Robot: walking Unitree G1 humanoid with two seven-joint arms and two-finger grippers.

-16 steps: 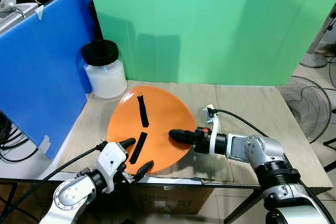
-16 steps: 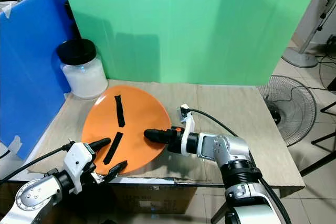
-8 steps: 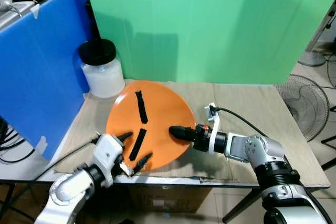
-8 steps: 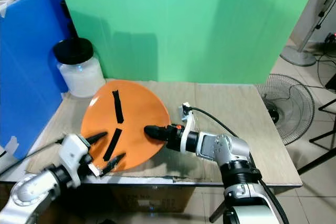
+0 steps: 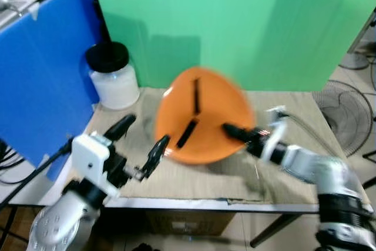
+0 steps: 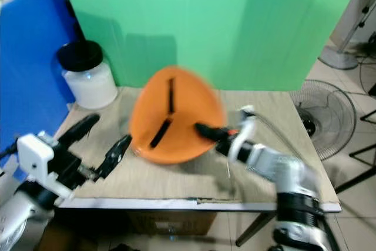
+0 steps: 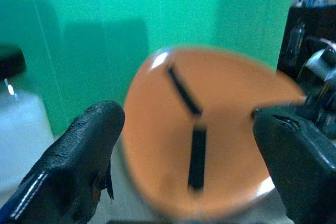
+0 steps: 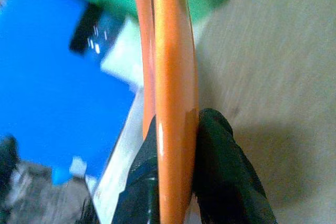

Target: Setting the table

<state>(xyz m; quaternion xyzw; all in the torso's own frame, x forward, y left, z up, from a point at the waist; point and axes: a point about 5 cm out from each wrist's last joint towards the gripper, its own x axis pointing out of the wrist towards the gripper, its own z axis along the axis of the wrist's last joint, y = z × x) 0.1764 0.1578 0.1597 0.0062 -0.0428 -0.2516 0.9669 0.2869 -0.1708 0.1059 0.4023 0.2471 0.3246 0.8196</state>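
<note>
Two risks stand out for me, and I take them from my left side across. My left gripper point(image 5: 140, 146) hovers with its fingers point(image 7: 84, 145) spread wide and holding nothing, near the front edge of the surface point(image 5: 194, 186) and just short of the orange plate point(image 5: 200, 116); if it drifts inward it could knock the plate's lower rim. Behind it stand the white jar with the black lid point(image 5: 113, 77) and the blue panel point(image 5: 41, 74), which wall off that side, so I have little room to swing left. The plate itself is tilted up on edge, lifted off the surface at the middle, two black strips on its face. My right gripper point(image 8: 176, 129) pinches its rim between both fingers, a thin hold near one edge only, so I judge the plate could pivot or slip if I move fast. To my right the surface lies bare, the best room for setting it down.
</note>
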